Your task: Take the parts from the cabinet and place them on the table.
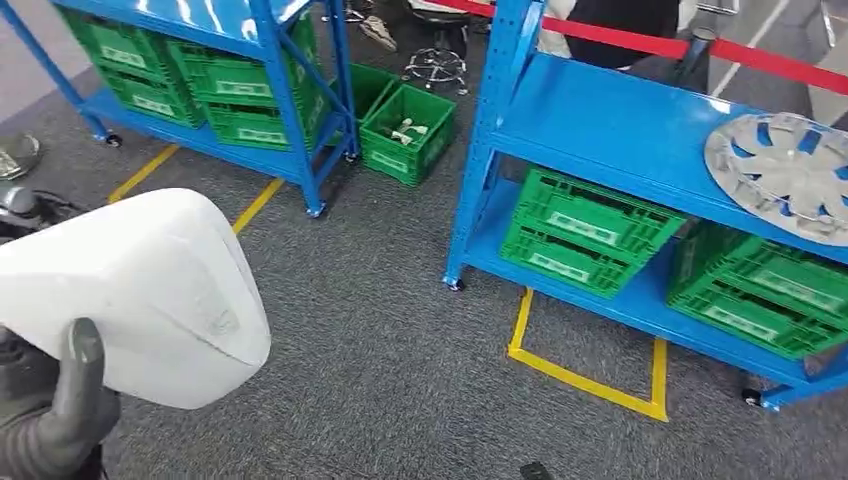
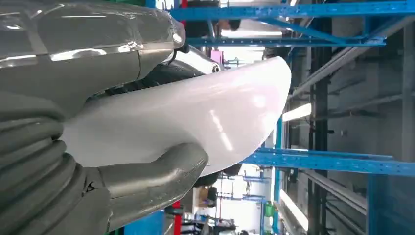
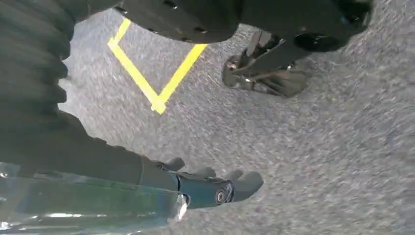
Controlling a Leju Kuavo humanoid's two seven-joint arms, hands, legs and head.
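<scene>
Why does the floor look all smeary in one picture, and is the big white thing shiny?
Right wrist view: the floor is streaked with motion blur, and so is the yellow tape. Left wrist view: the white part shows glare streaks, with bright light behind. Head view: sharp and evenly lit.

Head view: we look from high on body, forward and down, over grey carpet floor toward blue shelving; mid distance, wide coverage.

Left wrist view: we sit close behind left hand, picture turned sideways, facing outward past white part to blue shelf beams; very near.

Right wrist view: we look down at carpet floor past right hand; close, blurred.

Shared: white part and shelving in head and left wrist views; carpet with yellow tape in head and right wrist views.
</scene>
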